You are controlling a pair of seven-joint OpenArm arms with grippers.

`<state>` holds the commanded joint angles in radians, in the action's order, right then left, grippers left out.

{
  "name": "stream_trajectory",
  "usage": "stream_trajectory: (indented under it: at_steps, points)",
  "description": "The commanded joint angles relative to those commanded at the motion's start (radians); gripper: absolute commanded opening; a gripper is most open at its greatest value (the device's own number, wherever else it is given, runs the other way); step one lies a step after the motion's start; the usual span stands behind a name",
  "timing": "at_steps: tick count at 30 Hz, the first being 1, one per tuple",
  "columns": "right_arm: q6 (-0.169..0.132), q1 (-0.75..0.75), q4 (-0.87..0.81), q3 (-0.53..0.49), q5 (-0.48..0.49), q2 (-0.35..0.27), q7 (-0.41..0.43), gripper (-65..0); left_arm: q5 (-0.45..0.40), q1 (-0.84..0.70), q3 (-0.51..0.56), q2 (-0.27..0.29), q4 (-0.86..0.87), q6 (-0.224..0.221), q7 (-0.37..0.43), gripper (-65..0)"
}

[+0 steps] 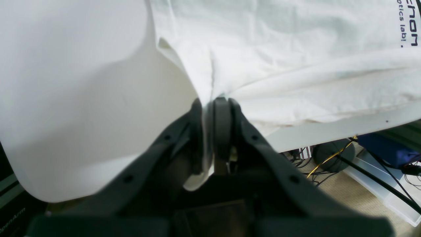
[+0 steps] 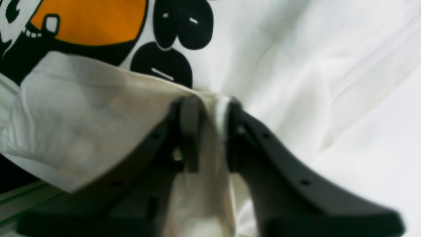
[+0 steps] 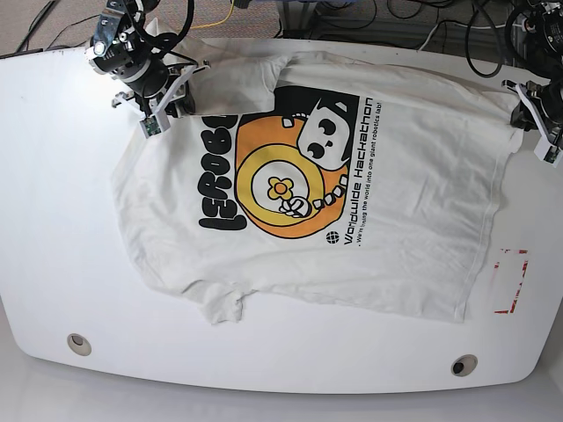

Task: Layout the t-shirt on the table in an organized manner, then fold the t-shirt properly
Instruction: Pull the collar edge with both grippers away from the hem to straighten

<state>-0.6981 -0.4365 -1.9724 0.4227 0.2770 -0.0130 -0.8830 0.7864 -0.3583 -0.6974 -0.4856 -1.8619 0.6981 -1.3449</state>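
Note:
The off-white t-shirt (image 3: 290,185) lies spread on the white table (image 3: 53,220), with the orange flower graphic and black lettering facing up. My right gripper (image 3: 179,90) is at the back left and is shut on a lifted fold of the shirt near a sleeve. In the right wrist view the gripper (image 2: 210,105) pinches cloth next to the orange print (image 2: 88,19). My left gripper (image 3: 521,104) is at the back right, shut on the shirt's edge. In the left wrist view the gripper (image 1: 213,105) holds cloth (image 1: 279,49) by the table edge (image 1: 312,135).
A red-outlined tape mark (image 3: 512,281) sits on the table right of the shirt. Two grey grommet holes (image 3: 78,343) (image 3: 464,364) are near the front edge. Cables (image 3: 352,18) run behind the table. Below the edge are floor cables and a clear bin (image 1: 378,184).

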Motion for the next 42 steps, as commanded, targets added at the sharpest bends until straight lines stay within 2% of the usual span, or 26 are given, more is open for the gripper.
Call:
stream_trajectory:
  at_steps: [26, 29, 35, 42]
  points:
    - [0.000, -0.068, -0.051, 0.006, 0.002, 0.000, 0.006, -65.0, -0.003, 0.000, 0.031, 0.000, -0.002, 0.000, 0.003, -61.5]
    - [0.000, -0.072, -0.054, 0.012, 0.029, 0.000, 0.006, -65.0, -0.003, 0.000, 0.031, -0.002, -0.005, 0.000, 0.003, -61.5]
    - [0.000, -0.086, -0.052, 0.094, 0.132, -0.002, 0.006, -65.0, -0.002, 0.000, 0.005, -0.031, -0.005, 0.000, 0.005, -61.5]
    - [0.000, -0.041, -0.051, 0.127, 0.144, -0.006, 0.005, -65.0, -0.003, 0.106, -0.046, -0.029, 0.000, 0.000, 0.003, -61.5]
